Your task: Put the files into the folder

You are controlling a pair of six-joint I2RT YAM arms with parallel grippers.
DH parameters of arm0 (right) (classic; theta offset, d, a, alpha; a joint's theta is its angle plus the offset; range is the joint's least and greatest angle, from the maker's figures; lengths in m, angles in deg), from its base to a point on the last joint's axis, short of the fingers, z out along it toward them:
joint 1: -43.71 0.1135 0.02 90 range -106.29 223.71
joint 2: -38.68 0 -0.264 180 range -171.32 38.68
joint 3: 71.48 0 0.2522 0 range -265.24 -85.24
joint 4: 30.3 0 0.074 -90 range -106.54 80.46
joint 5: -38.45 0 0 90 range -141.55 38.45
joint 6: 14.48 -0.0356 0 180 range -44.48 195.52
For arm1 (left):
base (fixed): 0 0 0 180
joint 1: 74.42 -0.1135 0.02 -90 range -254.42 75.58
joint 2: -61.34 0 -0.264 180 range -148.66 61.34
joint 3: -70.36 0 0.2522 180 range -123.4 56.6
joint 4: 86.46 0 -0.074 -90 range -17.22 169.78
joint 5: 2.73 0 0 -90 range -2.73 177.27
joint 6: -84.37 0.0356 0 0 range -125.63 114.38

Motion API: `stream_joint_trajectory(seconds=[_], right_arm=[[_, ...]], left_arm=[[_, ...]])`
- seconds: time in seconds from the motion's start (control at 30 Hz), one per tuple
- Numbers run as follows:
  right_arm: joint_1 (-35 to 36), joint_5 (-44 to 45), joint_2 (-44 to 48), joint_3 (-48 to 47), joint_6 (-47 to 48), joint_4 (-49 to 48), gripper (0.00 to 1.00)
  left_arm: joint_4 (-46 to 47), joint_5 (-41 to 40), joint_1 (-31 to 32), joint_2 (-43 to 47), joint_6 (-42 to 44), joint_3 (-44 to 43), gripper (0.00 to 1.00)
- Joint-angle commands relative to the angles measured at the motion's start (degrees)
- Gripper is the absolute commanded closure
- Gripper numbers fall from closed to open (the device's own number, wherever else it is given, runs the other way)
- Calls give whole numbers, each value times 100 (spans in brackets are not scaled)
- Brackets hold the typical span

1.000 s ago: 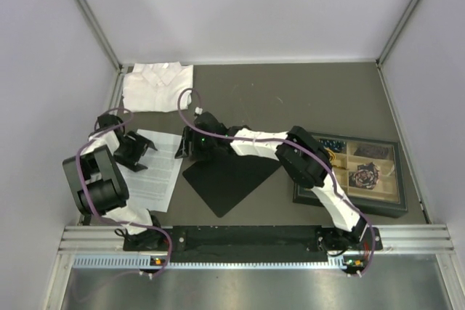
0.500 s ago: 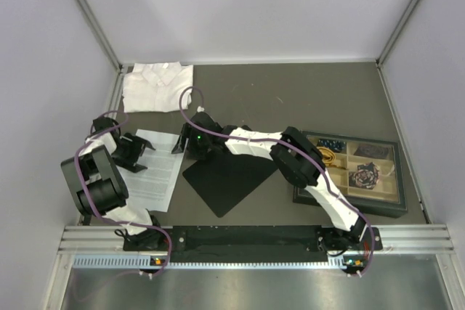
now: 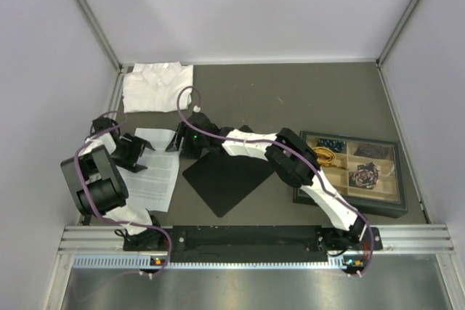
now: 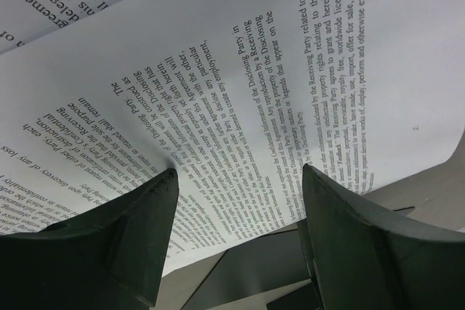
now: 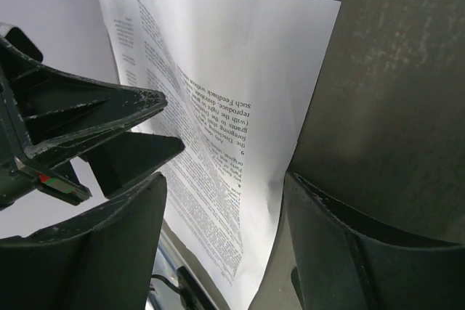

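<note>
Though not yet filed, within reach. Mid-table toward the near edge: folder (image 3: 229, 183), black, flat. Just left of it: files (image 3: 160, 176), one sheet bowed upward. Over their far end: left gripper (image 4: 240, 172) and right gripper (image 5: 224, 178), both spread wide, gripping nothing. Likely step: pickup. Next: pinch the raised edge, carry right onto the folder.

Soft, even overhead light; shadowed wrist views, near fingers (image 4: 116, 252) slightly soft.
</note>
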Motion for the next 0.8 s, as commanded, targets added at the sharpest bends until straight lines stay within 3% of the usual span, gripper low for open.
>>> stream_joint_trajectory(seconds=[0.0, 0.17, 0.37, 0.47, 0.63, 0.77], right_arm=[[104, -204, -33, 267, 167, -772, 34], [113, -714, -16, 320, 124, -1406, 34], [113, -697, 301, 1041, 159, -2136, 30], [78, -653, 354, 1129, 203, -2302, 35], [25, -468, 424, 1068, 334, -2154, 54], [-28, -328, 424, 954, 449, -1803, 75]], left_arm=[[193, -201, 47, -438, 95, 394, 26], [210, -184, 47, -430, 113, 412, 26], [193, -149, 47, -386, 95, 394, 26], [184, -149, 38, -394, 113, 394, 26], [158, -157, 55, -386, 157, 386, 26], [158, -219, 55, -263, 183, 359, 26]])
